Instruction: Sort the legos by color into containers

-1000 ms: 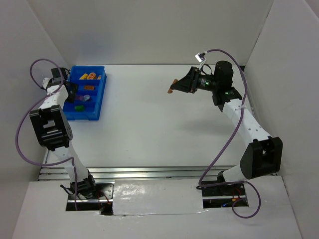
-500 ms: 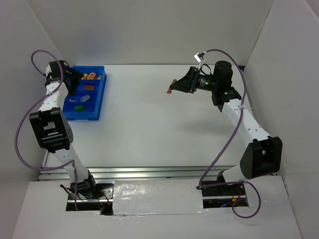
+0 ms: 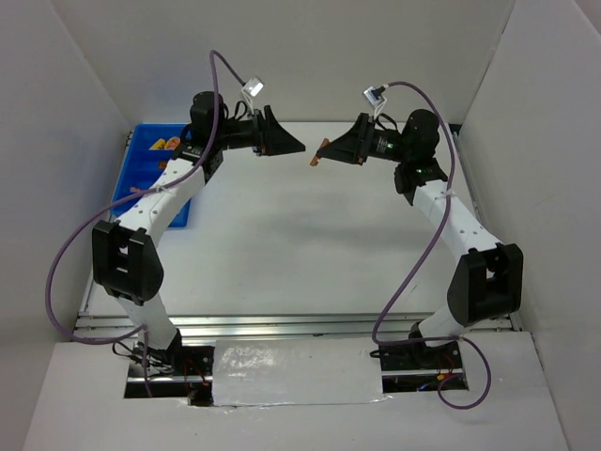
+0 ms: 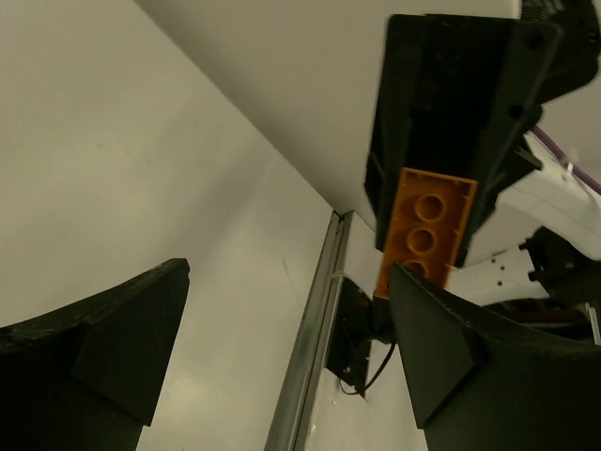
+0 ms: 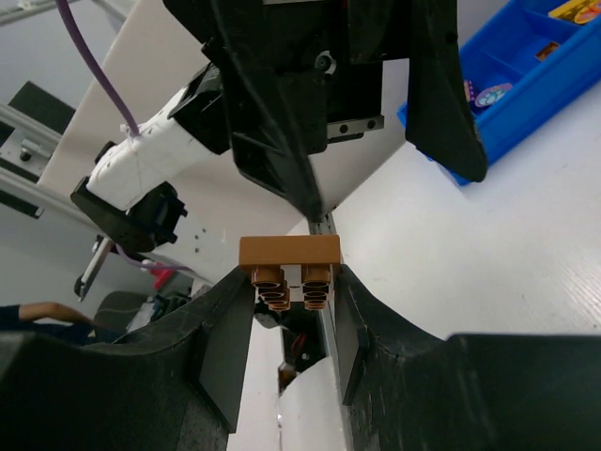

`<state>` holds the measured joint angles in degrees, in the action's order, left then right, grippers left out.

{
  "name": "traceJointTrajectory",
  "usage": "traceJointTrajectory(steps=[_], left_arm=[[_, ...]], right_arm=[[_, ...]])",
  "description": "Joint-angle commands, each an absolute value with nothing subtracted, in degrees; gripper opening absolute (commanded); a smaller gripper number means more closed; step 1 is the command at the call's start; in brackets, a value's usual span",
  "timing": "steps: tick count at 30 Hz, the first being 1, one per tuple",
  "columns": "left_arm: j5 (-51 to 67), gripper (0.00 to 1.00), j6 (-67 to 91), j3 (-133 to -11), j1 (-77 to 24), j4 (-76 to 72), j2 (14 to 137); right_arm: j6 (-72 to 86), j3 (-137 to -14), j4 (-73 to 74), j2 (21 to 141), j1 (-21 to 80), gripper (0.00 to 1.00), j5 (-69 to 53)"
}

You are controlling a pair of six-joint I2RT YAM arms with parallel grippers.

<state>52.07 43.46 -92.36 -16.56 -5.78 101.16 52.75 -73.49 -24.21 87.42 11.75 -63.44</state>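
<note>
An orange brick [image 5: 288, 250] is clamped in the right jaws, faced by the left jaws, spread wide. The blue bin [image 3: 131, 174] is seen at ten o'clock.

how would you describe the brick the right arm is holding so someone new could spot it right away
Above the far side of the white table, the left gripper and right gripper face each other in the air. The brick is pinched in the right one. It is the only orange-brown studded block outside the blue bin at far left.
</note>
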Motion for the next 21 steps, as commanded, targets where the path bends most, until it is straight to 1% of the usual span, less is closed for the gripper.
traceJointTrajectory(steps=[1, 4, 8, 13, 18, 21], left_arm=[[61.0, 1.00, 43.1, -92.1, -15.8, -13.2, 98.1], [63.1, 0.99, 44.5, -91.4, -17.7, -15.9, 97.8], [65.9, 0.97, 47.4, -90.3, -18.5, -20.6, 97.8], [68.7, 0.97, 57.2, -88.2, -19.9, -33.6, 99.0], [68.4, 0.96, 54.3, -91.2, -21.7, -29.2, 100.0], [68.1, 0.94, 53.4, -92.6, -22.3, -27.4, 100.5]], right_arm=[[56.4, -75.7, -32.0, 87.5, 12.4, 0.00, -66.2], [54.4, -76.8, -28.3, 87.6, 12.7, 0.00, -66.0], [54.1, -76.6, -28.0, 87.5, 12.5, 0.00, -66.0], [54.8, -77.9, -28.4, 88.3, 12.6, 0.00, -66.0], [51.3, -79.0, -25.0, 88.6, 12.7, 0.00, -65.4], [49.6, -79.1, -22.2, 89.4, 12.7, 0.00, -65.3]])
